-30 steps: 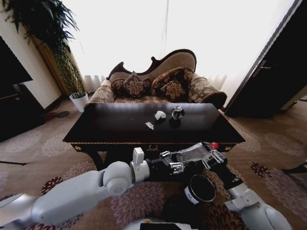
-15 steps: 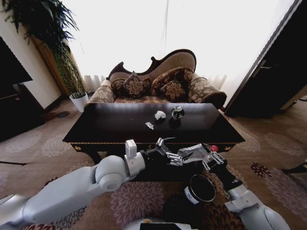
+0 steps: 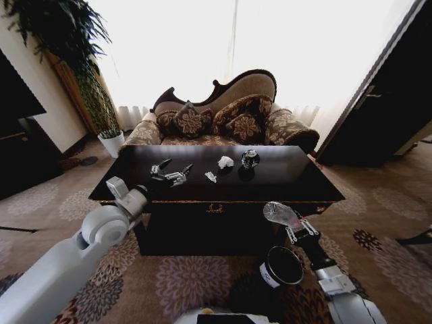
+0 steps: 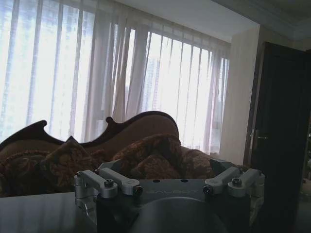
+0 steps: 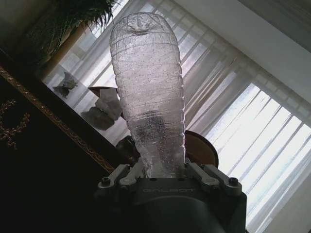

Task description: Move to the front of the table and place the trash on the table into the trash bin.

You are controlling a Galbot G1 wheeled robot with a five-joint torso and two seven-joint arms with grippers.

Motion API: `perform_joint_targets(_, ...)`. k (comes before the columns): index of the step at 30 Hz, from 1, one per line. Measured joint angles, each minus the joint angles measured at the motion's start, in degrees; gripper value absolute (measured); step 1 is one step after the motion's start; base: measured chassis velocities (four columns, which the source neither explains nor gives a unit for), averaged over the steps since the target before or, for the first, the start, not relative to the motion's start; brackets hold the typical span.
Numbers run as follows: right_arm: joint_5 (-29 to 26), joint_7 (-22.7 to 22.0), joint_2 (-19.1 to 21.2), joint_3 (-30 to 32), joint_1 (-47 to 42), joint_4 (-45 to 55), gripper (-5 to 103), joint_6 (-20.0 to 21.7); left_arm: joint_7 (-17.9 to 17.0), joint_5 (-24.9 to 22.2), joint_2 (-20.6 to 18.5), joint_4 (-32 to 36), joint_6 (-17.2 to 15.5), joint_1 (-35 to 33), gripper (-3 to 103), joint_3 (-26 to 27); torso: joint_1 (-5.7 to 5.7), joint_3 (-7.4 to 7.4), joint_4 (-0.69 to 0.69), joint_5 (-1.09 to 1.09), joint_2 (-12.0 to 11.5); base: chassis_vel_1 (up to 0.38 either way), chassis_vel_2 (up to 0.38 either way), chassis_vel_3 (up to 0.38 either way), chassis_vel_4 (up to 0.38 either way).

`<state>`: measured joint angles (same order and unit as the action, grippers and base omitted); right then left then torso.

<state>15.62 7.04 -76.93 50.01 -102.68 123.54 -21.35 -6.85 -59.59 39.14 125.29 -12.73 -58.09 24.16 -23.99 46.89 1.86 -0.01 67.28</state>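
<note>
The dark glossy table (image 3: 135,189) stands in front of me. On it lie a white paper wad (image 3: 225,162), a smaller wad (image 3: 210,177) and a dark shiny round object (image 3: 250,159). My left gripper (image 3: 171,174) hovers open over the table's left half, a short way left of the small wad; in its wrist view the gripper (image 4: 167,187) has its fingers (image 4: 99,180) spread wide. My right gripper (image 3: 297,228) is shut on a clear plastic bottle (image 3: 280,213), just above the black trash bin (image 3: 282,266). The right wrist view shows the bottle (image 5: 148,97) standing up from the gripper (image 5: 163,171).
A patterned brown sofa (image 3: 223,118) stands behind the table. A white plant pot (image 3: 111,143) with a tall plant sits at the far left. A dark cabinet (image 3: 20,142) lines the left wall and a dark door (image 3: 388,115) the right. Patterned carpet (image 3: 54,202) surrounds the table.
My left gripper has left the bottle in front of the table and swung up and left over the tabletop. The bottle stays in my right gripper, now tilted more upright.
</note>
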Motion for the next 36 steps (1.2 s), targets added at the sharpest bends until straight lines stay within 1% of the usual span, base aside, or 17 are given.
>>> perform_joint_targets(1,0.0,0.0,0.0,0.0,0.0,0.0,25,0.0,0.0,0.0,0.0,0.0,0.0,0.0,100,0.0,0.0,0.0,0.0,0.0,0.0,0.0,0.0,0.0,0.0)
perform_joint_targets(4,-6.1,-0.5,-0.3,-0.2,-0.2,-1.5,25,1.4,1.8,2.3,-0.3,-4.1,1.0,-1.3,100,4.8,0.0,0.0,0.01,0.0,0.0,0.0,0.0,0.0,0.0)
perform_joint_targets(5,-6.1,-0.5,-0.3,-0.2,-0.2,-1.5,25,1.4,1.8,2.3,-0.3,-4.1,1.0,-1.3,100,4.8,0.0,0.0,0.01,0.0,0.0,0.0,0.0,0.0,0.0)
perform_joint_targets(6,-7.3,-0.5,-0.4,-0.3,-0.3,-1.8,25,1.6,2.1,2.5,-0.3,-4.7,1.2,-1.6,100,5.4,0.0,0.0,0.01,0.0,0.0,0.0,0.0,0.0,0.0)
perform_joint_targets(8,-11.8,-0.6,-0.6,-0.5,-0.4,-2.9,25,2.4,3.4,3.5,-0.1,-7.1,1.9,-3.8,100,8.9,0.0,0.0,0.01,0.0,0.0,0.0,0.0,0.0,0.0)
perform_joint_targets(10,-14.9,-0.8,-0.9,-0.5,-0.4,-4.2,25,3.0,4.6,4.6,0.6,-8.6,2.6,-6.2,100,11.9,0.0,0.0,0.01,0.0,0.0,0.0,0.0,0.0,0.0)
perform_joint_targets(11,-14.9,-0.8,-0.9,-0.5,-0.4,-4.2,25,3.0,4.6,4.6,0.6,-8.6,2.6,-6.2,100,11.9,0.0,0.0,0.01,0.0,0.0,0.0,0.0,0.0,0.0)
perform_joint_targets(14,-18.7,-0.8,-1.5,-0.3,0.3,-6.6,25,4.0,6.8,6.7,2.0,-10.7,4.2,-10.7,100,16.4,0.0,0.0,0.0,0.0,0.0,0.0,0.0,0.0,0.0)
perform_joint_targets(16,-20.2,-0.9,-1.8,-0.1,0.8,-8.3,25,4.5,8.2,7.8,2.5,-11.7,5.3,-13.1,100,18.3,0.0,0.0,0.0,0.0,0.0,0.0,0.0,0.0,0.0)
perform_joint_targets(17,-20.2,-0.9,-1.8,-0.1,0.8,-8.3,25,4.5,8.2,7.8,2.5,-11.7,5.3,-13.1,100,18.3,0.0,0.0,0.0,0.0,0.0,0.0,0.0,0.0,0.0)
perform_joint_targets(20,-23.3,-0.9,-1.9,-0.3,1.8,-12.2,25,5.4,10.8,7.8,3.1,-12.7,7.2,-16.4,100,20.6,0.0,0.0,0.0,0.01,0.0,0.0,0.0,0.0,0.0)
perform_joint_targets(21,-23.3,-0.9,-1.9,-0.3,1.8,-12.2,25,5.4,10.8,7.8,3.1,-12.7,7.2,-16.4,100,20.6,0.0,0.0,0.0,0.01,0.0,0.0,0.0,0.0,0.0)
perform_joint_targets(23,-24.6,-0.9,-1.7,-0.7,3.2,-15.6,25,5.5,12.1,7.6,3.5,-12.9,8.5,-17.3,100,21.1,0.0,0.0,0.0,0.01,0.0,0.0,0.0,0.0,0.0)
perform_joint_targets(25,-25.0,-0.9,-1.6,-0.9,3.6,-16.6,25,5.6,12.2,7.6,3.6,-12.8,8.9,-17.4,100,21.1,0.0,0.0,0.01,0.0,0.0,0.0,0.0,0.0,0.0)
perform_joint_targets(27,-25.7,-0.9,-1.3,-1.7,5.5,-19.8,25,5.7,12.3,7.5,3.6,-12.2,9.4,-17.4,100,20.8,0.0,0.0,0.01,0.02,0.0,0.0,0.0,0.0,0.0)
perform_joint_targets(32,-26.0,-0.9,-0.9,-3.2,9.4,-26.9,25,5.6,13.4,5.6,3.5,-11.5,9.6,-16.8,100,19.9,0.0,0.0,0.01,0.02,0.0,0.0,0.0,0.0,0.0)
perform_joint_targets(36,-27.1,-0.9,-0.6,-4.1,12.2,-32.4,25,5.6,13.6,6.0,3.4,-11.2,9.6,-16.7,100,19.4,0.0,0.0,0.01,0.02,0.0,0.0,0.0,0.0,0.0)
